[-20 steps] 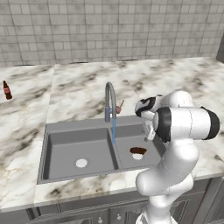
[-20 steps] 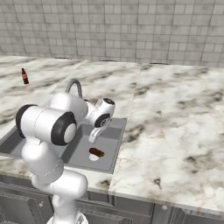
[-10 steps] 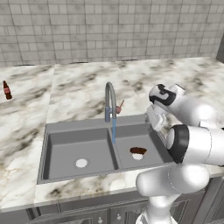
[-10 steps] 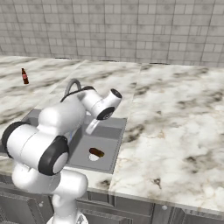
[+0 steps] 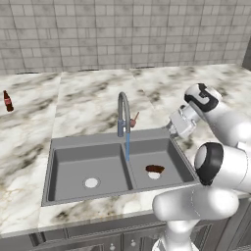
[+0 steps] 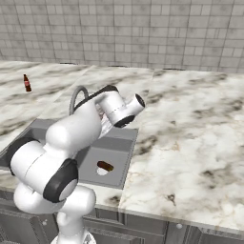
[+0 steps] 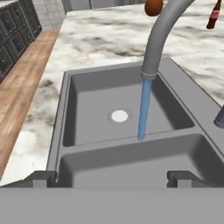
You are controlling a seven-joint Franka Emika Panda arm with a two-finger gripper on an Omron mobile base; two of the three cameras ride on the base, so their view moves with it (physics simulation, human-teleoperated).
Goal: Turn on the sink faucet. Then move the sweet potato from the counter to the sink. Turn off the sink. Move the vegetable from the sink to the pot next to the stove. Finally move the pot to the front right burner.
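Note:
The sink faucet [image 5: 122,109] stands behind the sink [image 5: 73,147], and a blue stream of water runs from its spout [image 7: 158,37] onto the divider between the bowls. Its reddish lever [image 5: 133,119] sticks out to the right. The sweet potato [image 5: 155,169] lies on the drain of the narrower right bowl, also visible in the right base view [image 6: 105,166]. My gripper [image 5: 173,128] hovers over the sink's back right corner, open with nothing between its fingertips [image 7: 43,177], and faces the faucet across the bowls.
The marble counter [image 5: 88,100] surrounds the sink. A dark red bottle [image 5: 7,101] stands far left on it. The wide bowl holds only its pale drain [image 7: 119,116]. My own elbow bulges over the counter's front right.
My arm has swung its elbow out to the right and the hand has drawn back to the sink's right rear corner. The water keeps running and the sweet potato has not moved.

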